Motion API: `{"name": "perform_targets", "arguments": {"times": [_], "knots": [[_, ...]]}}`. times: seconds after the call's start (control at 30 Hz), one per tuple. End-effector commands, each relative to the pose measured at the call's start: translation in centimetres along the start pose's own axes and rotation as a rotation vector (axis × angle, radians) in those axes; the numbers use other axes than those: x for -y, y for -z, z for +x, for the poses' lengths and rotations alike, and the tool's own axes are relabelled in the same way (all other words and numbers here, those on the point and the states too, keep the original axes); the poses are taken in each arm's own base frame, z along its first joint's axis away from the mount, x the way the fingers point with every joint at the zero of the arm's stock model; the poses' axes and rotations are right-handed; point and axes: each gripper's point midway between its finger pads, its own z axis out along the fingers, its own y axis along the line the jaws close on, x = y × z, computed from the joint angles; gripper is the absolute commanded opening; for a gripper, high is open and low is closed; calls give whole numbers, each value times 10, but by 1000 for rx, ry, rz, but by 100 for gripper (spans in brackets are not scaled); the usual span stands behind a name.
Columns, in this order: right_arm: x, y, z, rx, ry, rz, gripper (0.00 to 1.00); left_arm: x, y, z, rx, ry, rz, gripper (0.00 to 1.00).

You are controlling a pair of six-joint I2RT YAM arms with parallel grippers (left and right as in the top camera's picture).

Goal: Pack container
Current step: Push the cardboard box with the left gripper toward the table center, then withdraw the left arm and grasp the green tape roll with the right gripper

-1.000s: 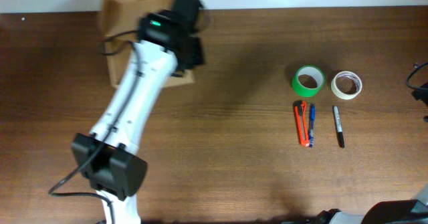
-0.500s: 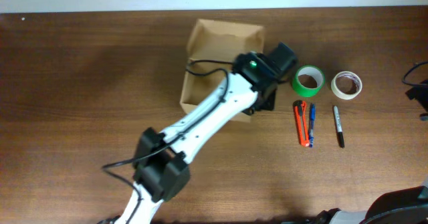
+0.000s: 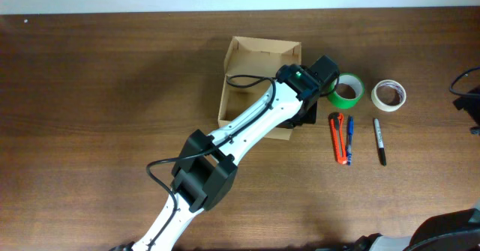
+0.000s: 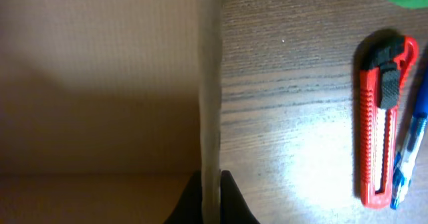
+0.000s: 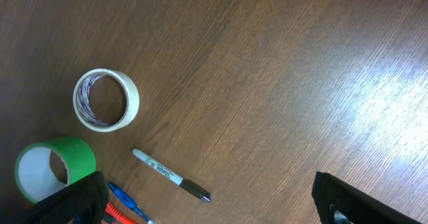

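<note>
The container [image 3: 264,43] is an open tan cardboard box standing at the middle back of the table. My left arm reaches across it, and my left gripper [image 3: 304,118] is shut on its right wall. The left wrist view shows the two dark fingertips [image 4: 231,200] pinching that thin wall [image 4: 211,83] from both sides, with the box's bare inside [image 4: 100,83] to the left. My right gripper [image 5: 214,204] hangs open above the table at the far right, with nothing between its fingers.
Right of the box lie a green tape roll [image 3: 346,91], a white tape roll [image 3: 389,94], a red utility knife [image 3: 339,138], a blue pen [image 3: 349,140] and a black marker [image 3: 380,141]. The knife [image 4: 381,124] lies close beside the held wall.
My left arm has carried the box through the air and lowered it from the table's far left to the right, close to the green tape. The right arm has stayed put.
</note>
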Motion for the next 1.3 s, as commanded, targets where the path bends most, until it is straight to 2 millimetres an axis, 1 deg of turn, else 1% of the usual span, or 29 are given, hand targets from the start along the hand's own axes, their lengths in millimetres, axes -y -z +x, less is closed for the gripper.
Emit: {"name": "perform_targets", "arguments": {"times": [0.0,0.03,0.1,0.13,0.17,0.23,0.33,0.4,0.43,0.5,0.6,0.67,0.7,0.77,0.87,0.93,1.0,1.07,1.1,1.2,1.27], "knots": [[-9,3,0,3,3,-24,99,1,-3,-8,20,33,-1,9],[-11,3,1,2,9,-26,99,-1,-4,-9,27,33,-10,31],[-15,3,2,1,20,-26,99,-1,0,-13,46,17,-15,64],[-16,3,2,2,27,-25,99,0,4,-18,62,-2,-15,75],[-18,3,3,3,34,-25,99,0,10,-23,88,-17,-21,81],[-19,3,3,7,44,-14,99,-3,26,-35,144,-37,-48,86],[-22,3,5,6,56,-18,99,-4,56,-50,216,-73,-65,87],[-24,3,5,5,63,-20,99,-8,83,-59,264,-91,-74,87],[-24,3,6,5,67,-21,99,-11,95,-64,288,-95,-82,92],[-27,3,7,4,74,-23,99,-21,124,-76,360,-113,-113,91],[-36,4,11,-2,119,-37,99,-49,171,-95,481,-117,-190,92],[-47,4,17,-8,178,-49,99,-73,198,-106,539,-93,-226,92],[-54,5,21,-11,209,-57,99,-85,208,-110,555,-70,-228,91],[-72,6,33,-19,290,-78,99,-114,225,-120,583,-39,-248,92],[-100,10,51,-27,399,-107,99,-178,248,-135,610,65,-298,92],[-115,12,63,-22,458,-110,99,-227,260,-139,609,143,-343,91],[-127,14,73,-7,514,-92,99,-277,264,-137,580,213,-399,92],[-139,14,83,-9,549,-95,99,-328,263,-127,524,298,-450,91],[-144,11,87,-13,546,-88,99,-350,260,-121,490,336,-462,91],[-155,-2,96,-37,560,-83,99,-392,250,-115,431,401,-406,92],[-157,-17,99,-71,547,-61,99,-421,243,-107,393,461,-402,92]]}}
